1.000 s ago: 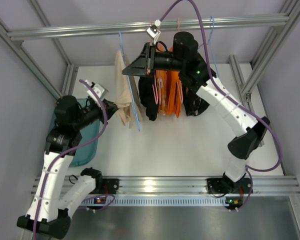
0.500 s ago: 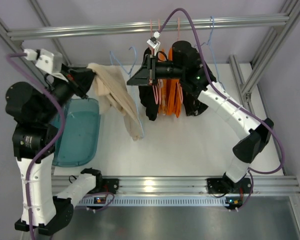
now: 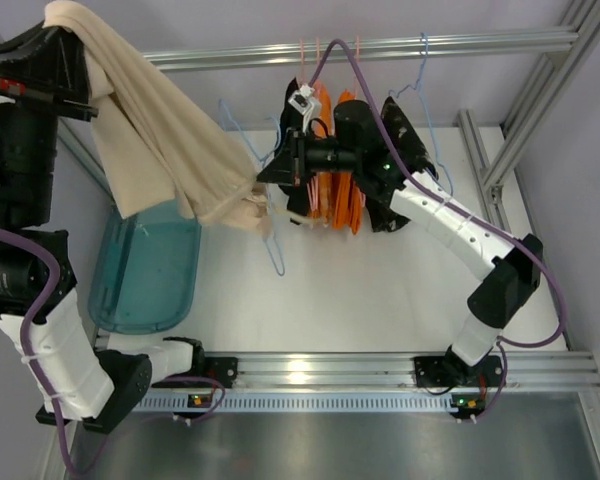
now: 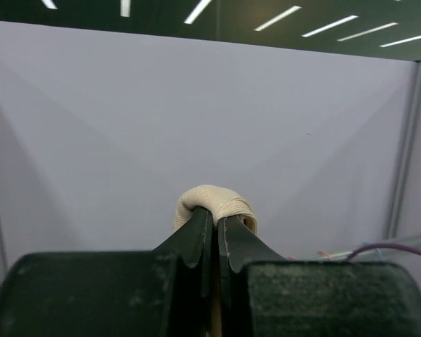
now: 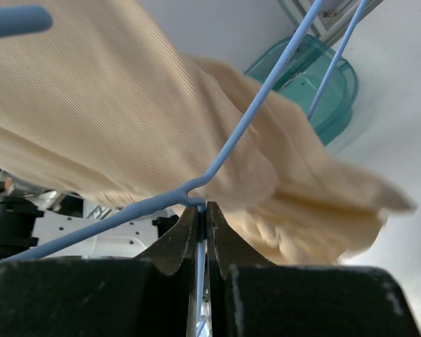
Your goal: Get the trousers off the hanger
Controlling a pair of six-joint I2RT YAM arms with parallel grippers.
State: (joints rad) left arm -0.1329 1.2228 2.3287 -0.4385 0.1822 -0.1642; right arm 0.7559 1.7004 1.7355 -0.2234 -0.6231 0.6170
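Pulling the trousers (image 3: pixel 165 140) clear of the hanger (image 5: pixel 230 144) looks most of the way done, but not finished. The left fingers (image 4: pixel 196 235) are clamped shut on a bunched fold of the beige cloth and sit high at the far left of the cell, well above the bench (image 3: pixel 380 290). From there the trousers run as a taut slanting band down to the right, ending just beside the right fingers (image 5: pixel 179 242). Those are pinched shut on the light-blue wire, just below a bend in the frame. They hold the hanger out in front of the black garment (image 3: pixel 298 215) and the orange garments (image 3: pixel 325 200) hanging from the rail (image 3: pixel 460 45).

In the right wrist view the wire crosses in front of the cloth, and the loose end of the trousers lies close against the frame. I cannot tell whether that last part is draped over a bar or only brushing it. What seems left is to draw the tail end fully away from the wire and then set the trousers down, perhaps in the teal bin (image 3: pixel 130 300) at the left of the bench.
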